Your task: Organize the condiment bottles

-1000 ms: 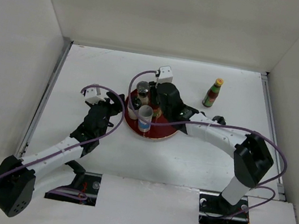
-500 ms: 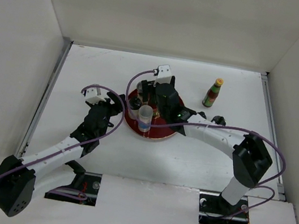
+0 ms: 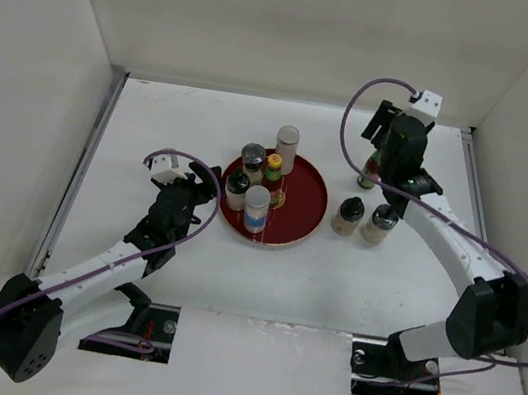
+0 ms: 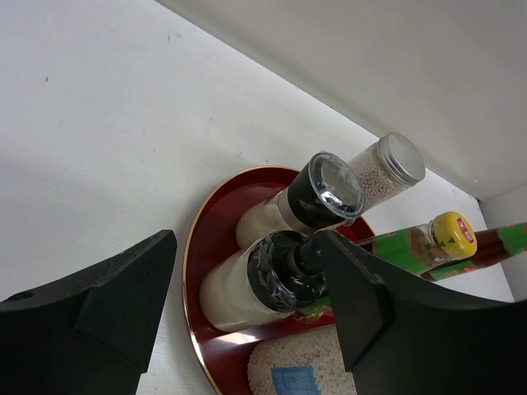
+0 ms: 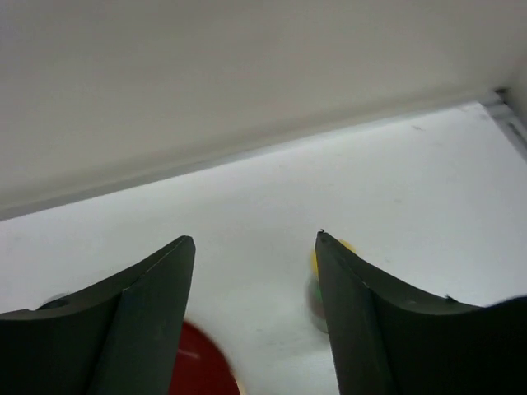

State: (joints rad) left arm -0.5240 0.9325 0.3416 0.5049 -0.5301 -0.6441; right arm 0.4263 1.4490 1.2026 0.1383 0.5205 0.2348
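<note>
Over the white bench (image 3: 155, 119), left pincer (image 4: 245, 239) and right pincer (image 5: 255, 239) both gape empty, and the right, apparently beside the blurred sauce bottle (image 3: 370, 175), could topple it by closing off-centre.

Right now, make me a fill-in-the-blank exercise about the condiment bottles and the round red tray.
Two clear dark-capped shakers stand on the white table, to the ___ of the round red tray.
The slim green-labelled sauce bottle on the tray has a ___ cap.
The white jar at the tray's near edge bears a ___ label.
The left gripper has its jaws ___.
Missing words: right; yellow; blue; open.
</note>
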